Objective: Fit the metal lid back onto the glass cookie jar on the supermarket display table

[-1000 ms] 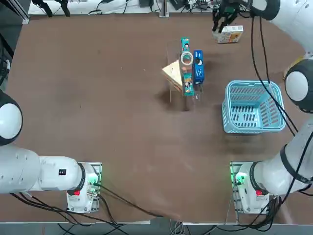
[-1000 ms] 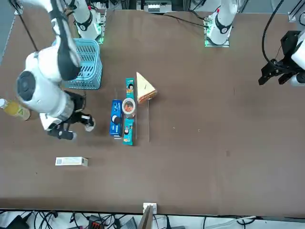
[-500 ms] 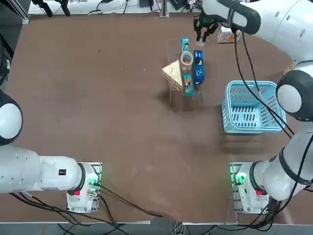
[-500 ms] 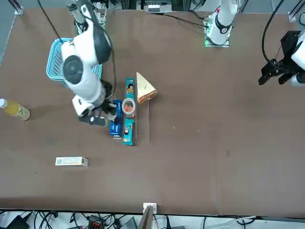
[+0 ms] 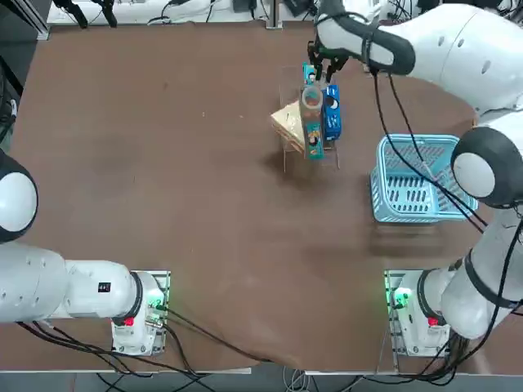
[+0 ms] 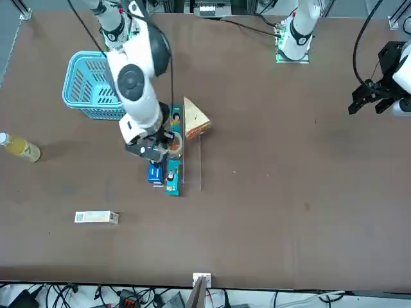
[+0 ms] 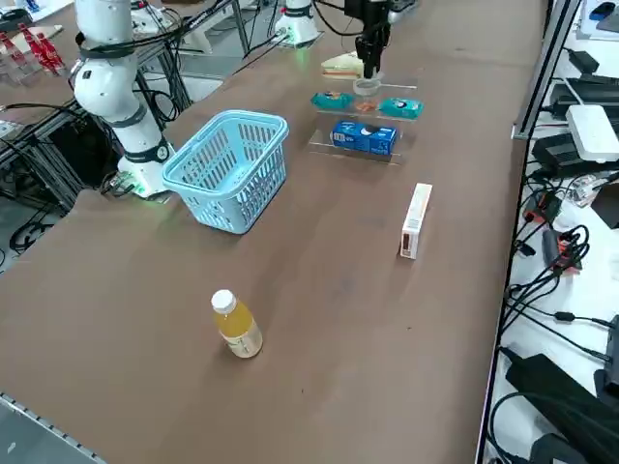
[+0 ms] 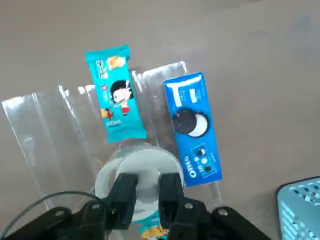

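The glass cookie jar (image 5: pixel 311 100) stands on a clear acrylic stand on the dark-brown supermarket display table (image 5: pixel 163 163), between two teal snack packs, beside a blue cookie pack. My right gripper (image 8: pixel 147 182) hovers just above the jar, shut on the metal lid (image 8: pixel 145 162), a pale grey disc held between its fingers. In the right wrist view the jar's clear rim (image 8: pixel 101 181) peeks out beside the lid, so the lid sits almost over the opening. The gripper (image 7: pixel 368 60) shows above the jar (image 7: pixel 366 87) in the right side view. I cannot tell whether lid and rim touch.
Two teal snack packs (image 8: pixel 116 92), a blue cookie pack (image 8: pixel 192 125) and a wrapped sandwich (image 5: pixel 288 122) crowd the stand around the jar. A light-blue basket (image 5: pixel 421 180) sits to the right. A white box (image 6: pixel 96 217) and a juice bottle (image 6: pixel 19 147) lie farther off.
My right arm has swung from the far right corner by the white box leftward to above the jar, with its fingers staying shut.
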Available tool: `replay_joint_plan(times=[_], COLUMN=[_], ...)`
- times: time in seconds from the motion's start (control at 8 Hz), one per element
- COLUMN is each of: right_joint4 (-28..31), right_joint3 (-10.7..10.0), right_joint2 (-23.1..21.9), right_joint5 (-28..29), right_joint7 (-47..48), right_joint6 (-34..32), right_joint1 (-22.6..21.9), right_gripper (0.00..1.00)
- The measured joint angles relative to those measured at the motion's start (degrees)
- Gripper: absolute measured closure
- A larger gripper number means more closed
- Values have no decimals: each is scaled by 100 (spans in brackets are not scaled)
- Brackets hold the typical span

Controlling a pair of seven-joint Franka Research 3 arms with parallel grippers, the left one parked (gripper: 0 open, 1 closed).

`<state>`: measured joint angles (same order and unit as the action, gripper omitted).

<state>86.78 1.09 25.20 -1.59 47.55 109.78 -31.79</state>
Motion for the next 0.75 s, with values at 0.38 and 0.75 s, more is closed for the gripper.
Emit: replay_joint_plan(times=[0.38, 0.75], right_joint4=[-2, -2], right_joint3=[-2, -3], right_joint2=[107, 135], right_joint5=[-3, -2], right_joint7=[335, 365], right_joint6=[39, 39], right_joint1=[-153, -213], right_gripper=[72, 72])
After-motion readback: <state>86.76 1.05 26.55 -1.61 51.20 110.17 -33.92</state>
